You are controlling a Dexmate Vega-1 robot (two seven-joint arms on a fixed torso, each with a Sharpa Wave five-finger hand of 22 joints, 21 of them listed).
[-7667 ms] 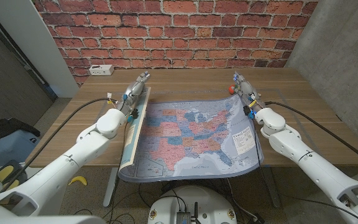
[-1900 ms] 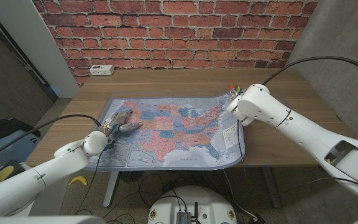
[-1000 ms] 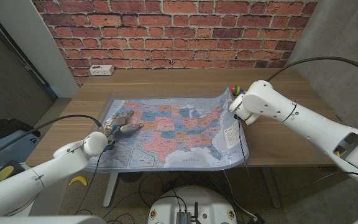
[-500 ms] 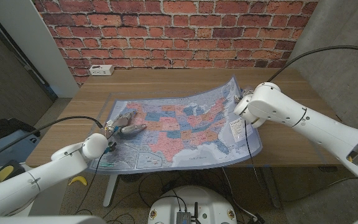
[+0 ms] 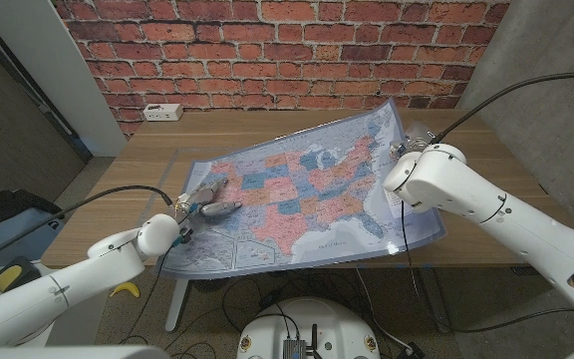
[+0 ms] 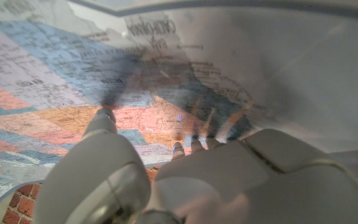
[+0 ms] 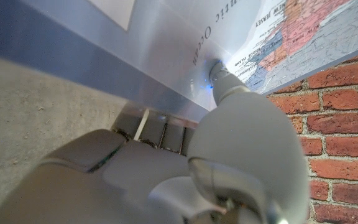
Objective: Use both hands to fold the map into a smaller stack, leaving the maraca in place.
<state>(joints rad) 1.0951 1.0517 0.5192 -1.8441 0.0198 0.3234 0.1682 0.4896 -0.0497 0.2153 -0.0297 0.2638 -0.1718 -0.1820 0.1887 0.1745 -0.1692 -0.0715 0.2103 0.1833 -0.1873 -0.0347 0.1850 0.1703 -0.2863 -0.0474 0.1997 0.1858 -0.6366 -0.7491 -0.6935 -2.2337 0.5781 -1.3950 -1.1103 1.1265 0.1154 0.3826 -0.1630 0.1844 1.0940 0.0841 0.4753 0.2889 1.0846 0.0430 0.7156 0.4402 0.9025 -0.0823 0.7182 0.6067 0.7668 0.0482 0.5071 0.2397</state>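
Glossy paper, a United States wall map (image 5: 302, 194), lies with its long axis across the wooden table (image 5: 267, 128) in the head view: the left hand (image 5: 203, 202) presses fingers-down on the map's western end while the right hand (image 5: 404, 152), by the eastern end, lifts that edge clear of the table, so the fold should run from the right hand toward the left one; the maraca is out of sight. From the left wrist, fingertips (image 6: 104, 114) rest on the print near "California". From the right wrist, the thumb (image 7: 224, 84) pinches the margin by "Ocean" and "New Jersey".
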